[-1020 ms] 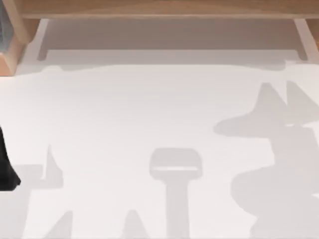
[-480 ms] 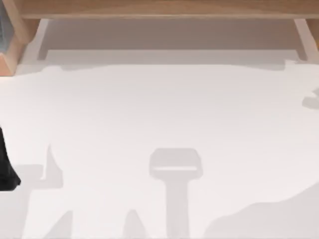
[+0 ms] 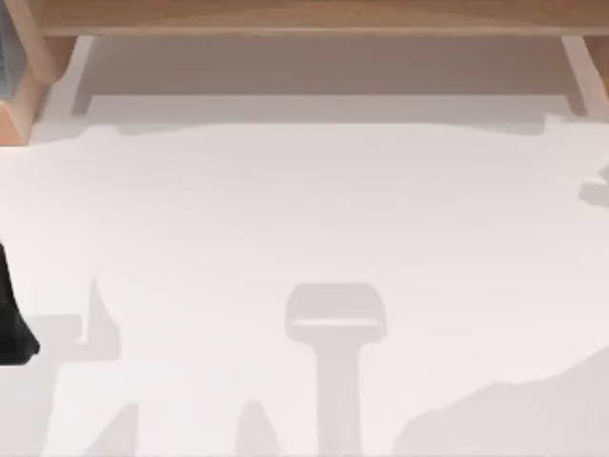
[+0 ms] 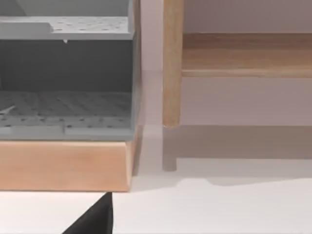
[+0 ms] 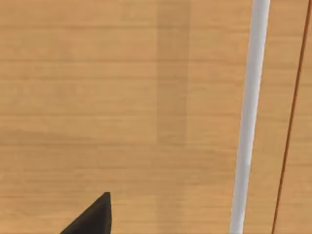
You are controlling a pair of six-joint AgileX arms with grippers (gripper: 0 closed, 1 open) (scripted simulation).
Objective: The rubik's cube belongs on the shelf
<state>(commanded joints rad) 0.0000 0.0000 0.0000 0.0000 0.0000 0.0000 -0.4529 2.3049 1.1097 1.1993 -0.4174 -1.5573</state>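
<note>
- Top view: shelf (image 3: 314,17) spans the worktop's (image 3: 304,209) far edge, long axis running left-right.
- Left arm (image 3: 11,314) parked at left edge.
- Right wrist view: pincer above wooden board (image 5: 97,97); finger spacing cannot be told.

The white tabletop (image 3: 304,209) carries the light-brown wooden shelf (image 3: 304,14) along its far edge, standing on wooden side supports. At the far left, just beside the shelf, sits a wooden-based grey rack (image 4: 66,97).
</note>
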